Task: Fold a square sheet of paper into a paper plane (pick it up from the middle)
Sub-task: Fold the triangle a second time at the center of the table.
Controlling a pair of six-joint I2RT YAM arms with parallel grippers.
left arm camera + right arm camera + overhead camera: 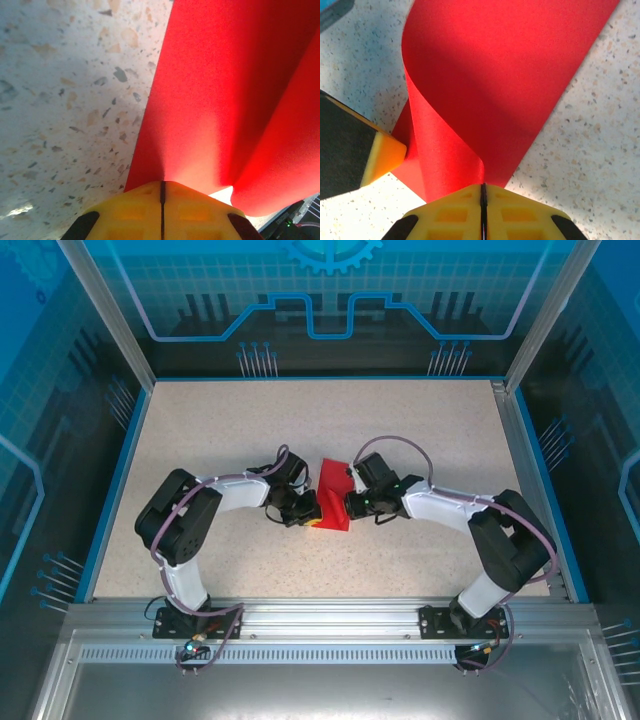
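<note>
The square sheet of paper (333, 492) is bright red and sits mid-table between both arms, bent up into a loose curl rather than flat. It has no paper plane shape. My left gripper (308, 512) is shut on its left edge; in the left wrist view the yellow fingers (130, 210) meet at the gripper's tip (162, 182), with the paper (225, 100) rising from them. My right gripper (349, 506) pinches the right side. Its tip (483, 186) is shut where the curled paper (495, 75) folds over. The left gripper's yellow finger (382, 155) touches the paper's near left corner.
The speckled table (250, 430) is bounded by blue rails (112, 490) left and right and a metal frame (320, 615) at the near edge. Both arm bases (190, 615) stand on that frame. Open tabletop lies behind and in front of the paper.
</note>
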